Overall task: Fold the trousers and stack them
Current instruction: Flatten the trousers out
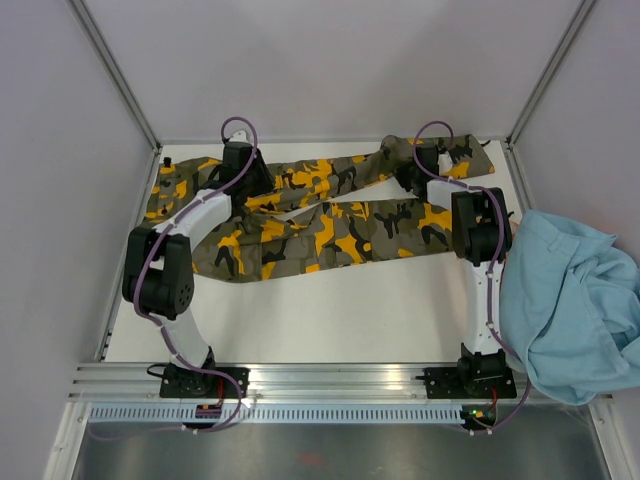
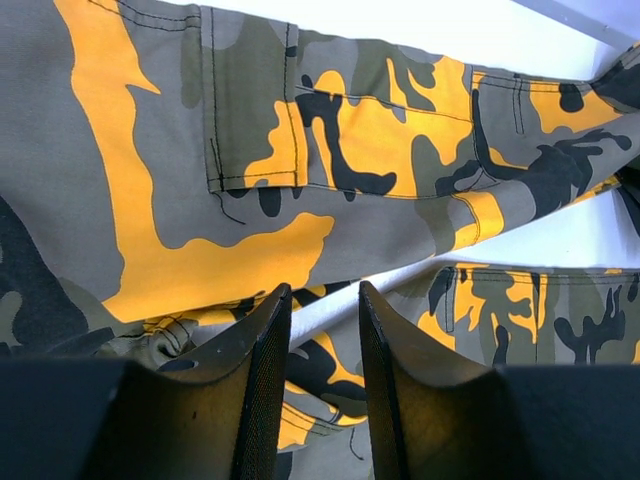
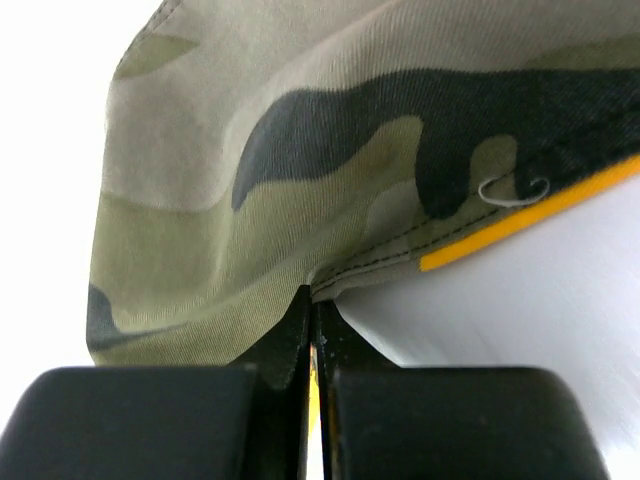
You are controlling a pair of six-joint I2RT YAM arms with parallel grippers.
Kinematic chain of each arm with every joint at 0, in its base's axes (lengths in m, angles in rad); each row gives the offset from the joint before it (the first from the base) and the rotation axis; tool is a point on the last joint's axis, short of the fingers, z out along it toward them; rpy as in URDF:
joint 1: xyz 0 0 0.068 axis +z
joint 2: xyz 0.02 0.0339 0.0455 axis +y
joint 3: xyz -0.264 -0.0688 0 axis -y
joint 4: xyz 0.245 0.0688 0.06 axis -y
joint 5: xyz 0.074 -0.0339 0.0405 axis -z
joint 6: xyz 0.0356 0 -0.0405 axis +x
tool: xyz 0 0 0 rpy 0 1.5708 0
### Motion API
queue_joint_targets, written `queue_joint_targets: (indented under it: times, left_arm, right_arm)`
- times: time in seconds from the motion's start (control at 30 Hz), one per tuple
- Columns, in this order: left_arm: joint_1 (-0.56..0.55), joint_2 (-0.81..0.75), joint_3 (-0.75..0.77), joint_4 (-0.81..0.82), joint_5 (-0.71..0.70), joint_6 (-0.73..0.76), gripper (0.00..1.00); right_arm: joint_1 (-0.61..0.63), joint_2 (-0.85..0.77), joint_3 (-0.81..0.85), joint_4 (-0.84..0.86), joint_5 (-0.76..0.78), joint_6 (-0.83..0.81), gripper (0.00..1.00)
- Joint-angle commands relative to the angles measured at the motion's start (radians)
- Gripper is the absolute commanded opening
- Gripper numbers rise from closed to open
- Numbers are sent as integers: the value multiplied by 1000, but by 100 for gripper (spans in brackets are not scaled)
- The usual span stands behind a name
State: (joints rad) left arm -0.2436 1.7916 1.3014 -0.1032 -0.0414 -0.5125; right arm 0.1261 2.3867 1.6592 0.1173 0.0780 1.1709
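A: While we log the cloth, how many pieces do we count, and how do they lie?
B: We count one pair of trousers (image 1: 350, 240), spread flat at the table's (image 1: 350, 310) 12 o'clock side. Long axis 9 to 3: waist at 9, two legs pointing to 3. One light-blue garment (image 1: 570, 300), heaped over the 3 o'clock edge.
A: And the grippers?
B: Two. Left gripper (image 2: 322, 292): jaws parted, empty, over the fork of the legs. Right gripper (image 3: 312, 300): closed, pinching the far leg's edge at 2 o'clock.
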Motion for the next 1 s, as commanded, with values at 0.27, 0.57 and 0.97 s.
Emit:
queue_joint_targets:
  times: [0.27, 0.57, 0.97]
  left_arm:
    - [62, -5, -14, 17, -37, -58, 39]
    - [104, 158, 121, -39, -175, -119, 39]
    - [194, 233, 163, -55, -189, -176, 39]
  right_arm:
    - [-37, -240, -263, -125, -58, -194, 0]
    - [-45, -299, -341, -159, -116, -287, 0]
    - [-54, -417, -310, -267, -202, -456, 53]
